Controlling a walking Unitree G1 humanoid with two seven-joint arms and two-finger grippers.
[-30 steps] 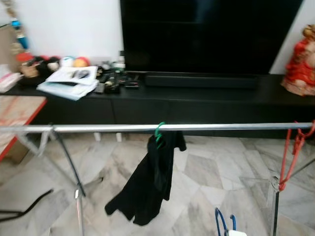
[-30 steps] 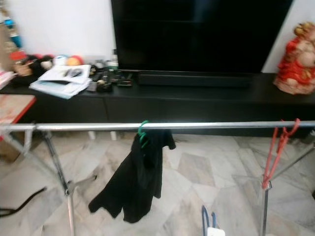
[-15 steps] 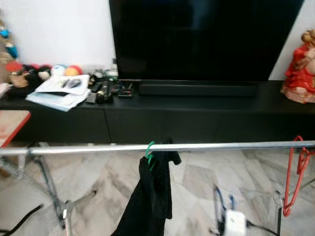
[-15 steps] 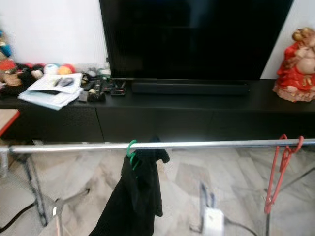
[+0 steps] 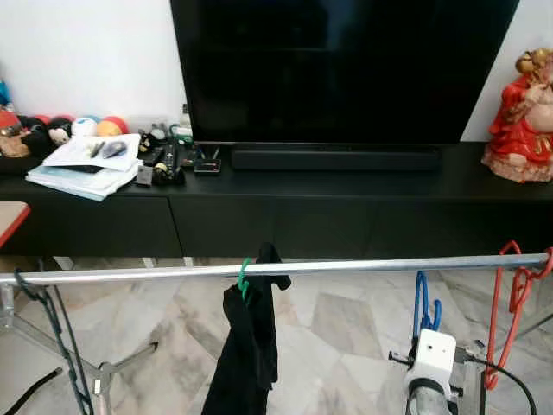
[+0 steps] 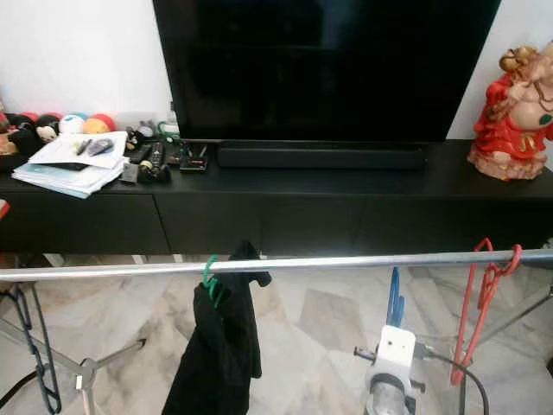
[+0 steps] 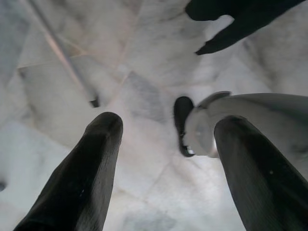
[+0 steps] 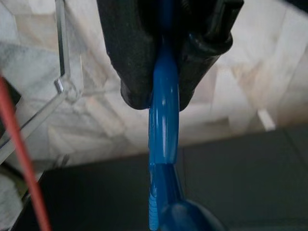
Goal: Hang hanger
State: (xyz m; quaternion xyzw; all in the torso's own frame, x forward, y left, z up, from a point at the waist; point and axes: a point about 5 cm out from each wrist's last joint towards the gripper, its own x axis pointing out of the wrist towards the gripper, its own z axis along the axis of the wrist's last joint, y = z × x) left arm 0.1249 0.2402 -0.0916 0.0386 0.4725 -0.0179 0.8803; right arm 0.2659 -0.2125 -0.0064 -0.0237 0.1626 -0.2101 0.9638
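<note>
Rising at the near edge of the head views, the right arm carries a white wrist block, and its right gripper [image 8: 163, 72] is clenched on a blue hanger [image 5: 423, 303], whose hook stands up just below the drying-rack rail [image 5: 363, 265] without resting on it. In the right wrist view the two black fingers [image 8: 127, 53] press the blue plastic from both sides. The left gripper [image 7: 163, 159] hangs low over the marble floor [image 7: 62, 110] with its fingers spread apart and nothing between them (a silver robot limb and a dark foot show beside them).

On the rail, a green hanger [image 5: 243, 278] holds a black garment [image 5: 251, 346] that droops toward the floor, and a red hanger [image 5: 510, 303] hangs near the rail's right end, just right of the blue one. The rack's metal legs [image 5: 95, 380] splay out at the left.

Beyond the rail stands a long black TV console [image 5: 346, 207]. On it sit a large dark television [image 5: 346, 69], a soundbar [image 5: 335, 159], remotes [image 5: 168, 160], a stack of papers [image 5: 82, 164], coloured balls [image 5: 95, 126], and a red figurine [image 5: 518, 121] at the far right.
</note>
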